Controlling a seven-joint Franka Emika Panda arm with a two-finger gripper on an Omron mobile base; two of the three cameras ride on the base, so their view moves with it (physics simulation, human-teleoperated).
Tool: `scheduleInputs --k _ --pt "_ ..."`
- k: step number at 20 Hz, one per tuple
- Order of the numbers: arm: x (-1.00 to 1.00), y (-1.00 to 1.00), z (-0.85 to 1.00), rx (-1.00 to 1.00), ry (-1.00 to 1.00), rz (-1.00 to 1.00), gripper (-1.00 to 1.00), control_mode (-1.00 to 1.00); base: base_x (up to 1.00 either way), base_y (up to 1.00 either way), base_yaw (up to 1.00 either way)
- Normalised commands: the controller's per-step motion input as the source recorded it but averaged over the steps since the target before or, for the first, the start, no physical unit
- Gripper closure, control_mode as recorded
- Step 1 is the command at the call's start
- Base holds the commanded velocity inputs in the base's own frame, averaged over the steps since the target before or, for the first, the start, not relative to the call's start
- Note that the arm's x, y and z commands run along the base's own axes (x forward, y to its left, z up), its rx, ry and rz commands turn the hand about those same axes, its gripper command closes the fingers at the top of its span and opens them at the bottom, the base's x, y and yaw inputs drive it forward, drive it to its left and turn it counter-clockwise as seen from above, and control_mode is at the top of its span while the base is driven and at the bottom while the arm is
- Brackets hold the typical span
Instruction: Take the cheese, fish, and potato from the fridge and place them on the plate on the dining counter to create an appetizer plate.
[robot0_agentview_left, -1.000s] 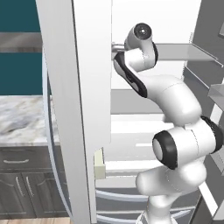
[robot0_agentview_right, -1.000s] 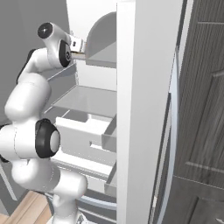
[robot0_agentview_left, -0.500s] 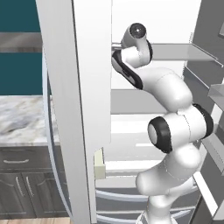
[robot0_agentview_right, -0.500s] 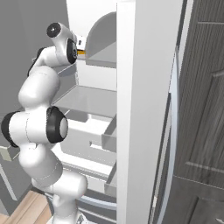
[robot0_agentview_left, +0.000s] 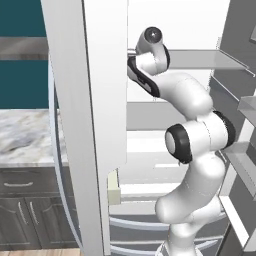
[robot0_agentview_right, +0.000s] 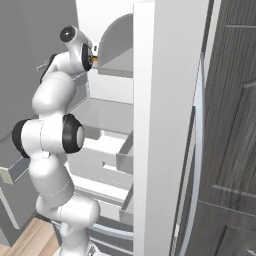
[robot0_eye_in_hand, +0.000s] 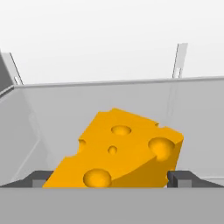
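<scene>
The cheese (robot0_eye_in_hand: 120, 148), an orange-yellow wedge with holes, lies on a grey shelf of the fridge (robot0_agentview_left: 102, 100), close in front of the hand. My gripper (robot0_eye_in_hand: 109, 179) is open, with a dark fingertip (robot0_eye_in_hand: 40, 178) at the left of the wedge's near end and the other at its right. Neither tip visibly touches it. In the right base view the hand (robot0_agentview_right: 82, 50) reaches onto the upper shelf, and a speck of the cheese (robot0_agentview_right: 94, 59) shows at its front. The fish, the potato, the plate and the dining counter are out of view.
The open fridge door (robot0_agentview_right: 165, 125) stands close to the right of the arm, the other door beside it on the left. Grey shelves (robot0_agentview_left: 200, 57) and drawers (robot0_agentview_right: 107, 165) lie below the hand. A marble-topped cabinet (robot0_agentview_left: 25, 135) stands left of the fridge.
The arm has straightened upward and pushed the hand a little deeper onto the upper shelf, toward the cheese. The jaws have stayed open.
</scene>
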Motion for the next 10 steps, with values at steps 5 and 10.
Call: scheduleInputs --k 5,10 --pt "0.17 0.0 -0.16 0.0 0.03 0.0 1.0 -1.0 0.0 0.0 0.0" --pt "0.09 0.0 -0.07 0.0 0.01 0.0 1.0 -1.0 0.0 0.0 0.0"
